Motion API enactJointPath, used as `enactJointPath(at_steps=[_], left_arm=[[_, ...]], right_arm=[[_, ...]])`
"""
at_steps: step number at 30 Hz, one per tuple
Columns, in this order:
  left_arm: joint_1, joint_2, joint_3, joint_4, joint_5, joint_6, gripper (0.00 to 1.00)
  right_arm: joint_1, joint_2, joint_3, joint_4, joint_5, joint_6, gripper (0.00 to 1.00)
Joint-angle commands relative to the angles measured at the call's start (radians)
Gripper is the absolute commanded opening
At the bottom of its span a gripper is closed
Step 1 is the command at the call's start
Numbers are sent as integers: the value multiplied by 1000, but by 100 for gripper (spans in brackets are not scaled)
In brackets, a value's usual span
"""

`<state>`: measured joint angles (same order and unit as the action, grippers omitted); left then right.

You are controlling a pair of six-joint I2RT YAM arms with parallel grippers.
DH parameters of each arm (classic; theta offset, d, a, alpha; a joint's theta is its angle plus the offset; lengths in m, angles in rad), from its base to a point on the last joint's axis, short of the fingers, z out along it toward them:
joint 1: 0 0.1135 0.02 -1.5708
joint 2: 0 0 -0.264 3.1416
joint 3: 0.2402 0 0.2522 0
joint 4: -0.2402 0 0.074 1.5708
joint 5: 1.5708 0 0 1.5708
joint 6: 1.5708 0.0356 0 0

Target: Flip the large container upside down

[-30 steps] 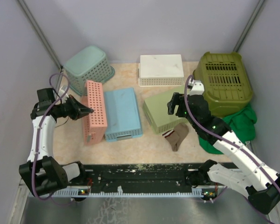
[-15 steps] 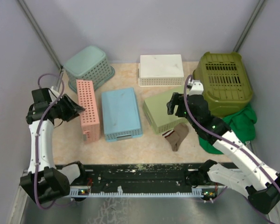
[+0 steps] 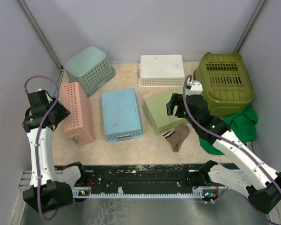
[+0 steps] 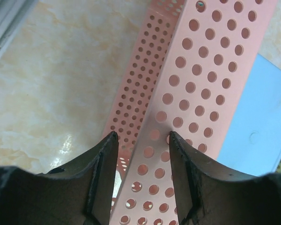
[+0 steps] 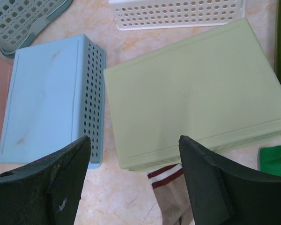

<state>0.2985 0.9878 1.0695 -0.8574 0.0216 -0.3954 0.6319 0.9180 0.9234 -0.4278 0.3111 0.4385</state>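
Note:
The large container [image 3: 77, 112], a pink perforated basket, stands on its long side at the left of the table with a holed side facing up. In the left wrist view its corner edge [image 4: 178, 93] runs between my fingers, a holed face on each side. My left gripper [image 3: 62, 114] [image 4: 141, 136] is open just left of it, with its jaws apart from the plastic and holding nothing. My right gripper [image 3: 174, 105] [image 5: 133, 150] hangs open and empty over the near edge of a light green container [image 3: 161, 110] [image 5: 196, 89].
A blue basket [image 3: 122, 114] [image 5: 47, 93] lies beside the pink one. Behind are a teal basket [image 3: 88, 69], a white basket [image 3: 161, 70] [image 5: 178, 14] and a dark olive basket [image 3: 225, 82]. A striped sock [image 3: 179, 136] [image 5: 173, 197] and a green cloth [image 3: 239, 124] lie near the right arm.
The pink container tipped to the left, from leaning right to standing on its long side. My left gripper opened, let it go and drew back left. The right arm stayed still.

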Motion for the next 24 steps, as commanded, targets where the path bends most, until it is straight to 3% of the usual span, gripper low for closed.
enactJointPath(at_steps=[1,3,4,9,24], left_arm=[[8,-19,32,-66,-106,34,54],[7,-29,60,-70,-142,47,62],[8,-33,74,-73,-169,56,71],[1,-10,84,-103,-303,68,78],[-40,-51,229,-42,16,53,79]], right_arm=[[-6,-3,11,60,-9,7,76],[-6,-2,11,61,-9,7,76],[-6,-2,12,60,-10,8,76],[-6,-3,11,67,-15,8,76],[-6,10,12,82,-40,22,76]])
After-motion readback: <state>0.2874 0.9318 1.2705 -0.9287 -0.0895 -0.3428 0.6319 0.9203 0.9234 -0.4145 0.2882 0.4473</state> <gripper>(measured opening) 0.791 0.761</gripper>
